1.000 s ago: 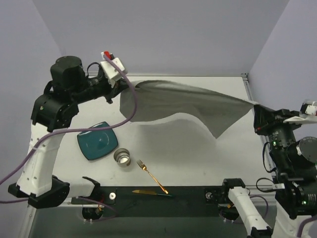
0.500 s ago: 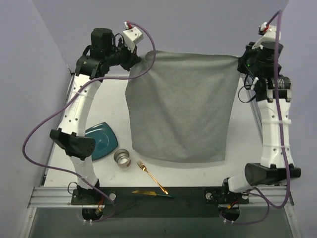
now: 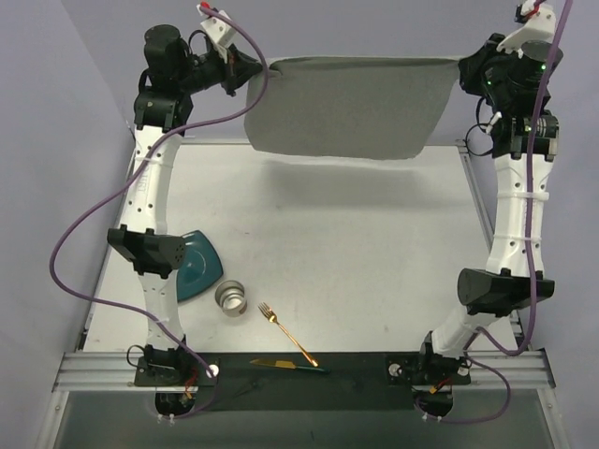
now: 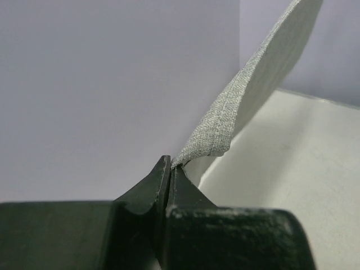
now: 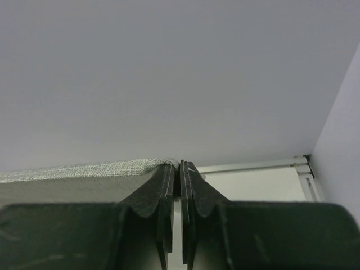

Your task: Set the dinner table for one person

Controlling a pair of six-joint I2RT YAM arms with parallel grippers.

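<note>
White dinner table (image 3: 356, 243) beneath taut grey placemat (image 3: 346, 108)

Counter (image 3: 356, 262): large flat white rectangle, level and matte, running from the near edge to the back wall. It has metal rails (image 3: 477, 201) on the sides and near end, and a black strip (image 3: 365, 369) across the near side. A soft shadow band crosses its far part. Not set yet: the near-left area carries a teal plate (image 3: 192, 267), a metal cup (image 3: 231, 297) just beside it and a gold fork (image 3: 285, 332) angled toward the strip, with a knife (image 3: 285, 363) lying on the strip itself.
</note>
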